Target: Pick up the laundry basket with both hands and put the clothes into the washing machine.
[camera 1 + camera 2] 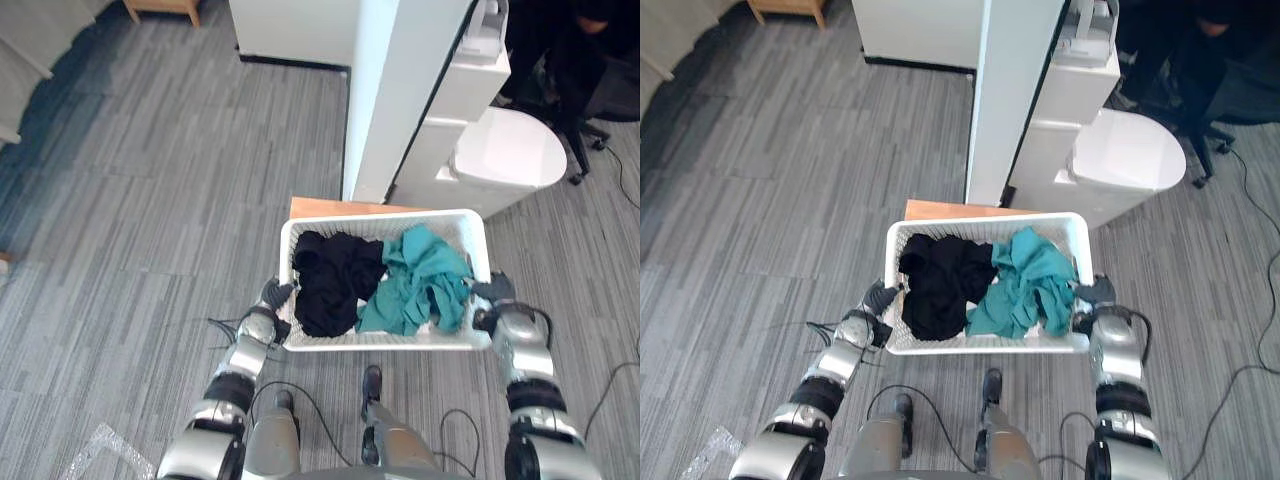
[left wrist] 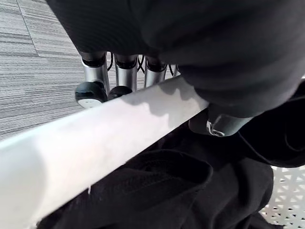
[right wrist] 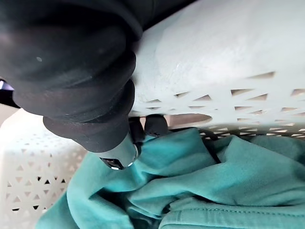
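A white laundry basket (image 1: 385, 341) sits between my two hands, right in front of me. A black garment (image 1: 330, 275) fills its left half and a teal garment (image 1: 420, 280) its right half. My left hand (image 1: 272, 300) grips the left rim: in the left wrist view its fingers (image 2: 93, 76) curl under the rim (image 2: 95, 138) and the thumb (image 2: 217, 124) presses inside, above the black cloth (image 2: 167, 191). My right hand (image 1: 495, 292) grips the right rim, its thumb (image 3: 119, 155) hooked over the wall (image 3: 214, 62) onto the teal cloth (image 3: 214, 181).
A wooden surface (image 1: 330, 207) shows behind the basket's far edge. A tall white pillar (image 1: 400, 90) rises beyond it, with a white round-topped machine (image 1: 510, 150) to its right. A person in dark clothes (image 1: 575, 50) is by an office chair at the far right. Grey carpet spreads to the left.
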Controlling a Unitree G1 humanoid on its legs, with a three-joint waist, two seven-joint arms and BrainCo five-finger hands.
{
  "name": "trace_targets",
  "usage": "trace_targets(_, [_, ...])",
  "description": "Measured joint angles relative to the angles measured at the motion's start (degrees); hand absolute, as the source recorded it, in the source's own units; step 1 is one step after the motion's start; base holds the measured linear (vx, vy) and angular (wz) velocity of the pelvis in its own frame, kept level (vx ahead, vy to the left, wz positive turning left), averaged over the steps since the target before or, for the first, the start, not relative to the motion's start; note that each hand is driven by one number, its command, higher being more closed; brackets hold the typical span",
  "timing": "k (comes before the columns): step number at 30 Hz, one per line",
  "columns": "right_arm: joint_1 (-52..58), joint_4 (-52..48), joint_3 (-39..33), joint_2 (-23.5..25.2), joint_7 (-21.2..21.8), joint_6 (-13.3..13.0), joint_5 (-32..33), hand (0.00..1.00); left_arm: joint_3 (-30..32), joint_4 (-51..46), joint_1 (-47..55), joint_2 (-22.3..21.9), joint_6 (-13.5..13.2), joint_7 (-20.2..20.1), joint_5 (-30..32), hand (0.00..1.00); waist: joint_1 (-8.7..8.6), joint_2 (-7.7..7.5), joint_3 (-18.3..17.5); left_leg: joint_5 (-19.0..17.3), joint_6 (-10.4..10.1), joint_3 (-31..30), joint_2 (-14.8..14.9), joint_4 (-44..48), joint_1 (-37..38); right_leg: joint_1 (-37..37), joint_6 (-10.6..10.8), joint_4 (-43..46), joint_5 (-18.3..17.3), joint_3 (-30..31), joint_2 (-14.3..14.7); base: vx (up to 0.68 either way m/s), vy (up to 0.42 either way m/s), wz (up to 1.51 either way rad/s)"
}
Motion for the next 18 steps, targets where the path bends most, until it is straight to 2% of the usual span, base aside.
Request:
trace_targets(5, [12.09,-5.30,-1.81,7.40,0.11,-0.01,-1.19,1.00,0.79,-9.29,11.90,-0.17,0.43,-2.37,-2.46,1.00,-0.95,0.64,-5.57,0.06,0.08,0.19,-0.40,-2.90,4.67,3.47,0.43,0.01,-1.73,0.23,-0.42,0.02,0.019,0.02])
trace_targets(9, [17.60,-5.36,-2.18,10.36,0.46,0.15,-1.30,1.00,1.95,-11.07,16.44,-0.95,0.80,-3.53,-3.86,1.00,-0.67,1.52,-8.54,-0.02,0.16,0.71,-0.47,-3.90,6.58,4.72,0.62,0.33,-2.60,0.66,-0.58,-0.01,0.017,-0.04])
trace_targets(13, [20.18,-5.36,-2.27,11.82,1.60,0.53,-1.35,1.00,3.73,-11.74,18.34,-2.21,1.50,-3.74,-3.99,1.00,-0.76,2.12,-9.38,-0.01,0.16,0.80,-0.56,-4.22,7.72,5.97,0.54,0.27,-2.76,0.82,-0.66,0.00,0.005,-0.01])
trace_targets(18, [22.10,-5.37,-2.49,13.54,1.67,0.62,-1.23,1.00,3.74,-18.81,22.22,-2.29,2.37,-4.70,-3.99,1.00,-0.92,2.16,-10.68,0.01,0.13,0.95,-0.37,-4.83,8.69,6.50,0.69,0.45,-3.00,0.82,-0.61,0.00,0.000,0.00])
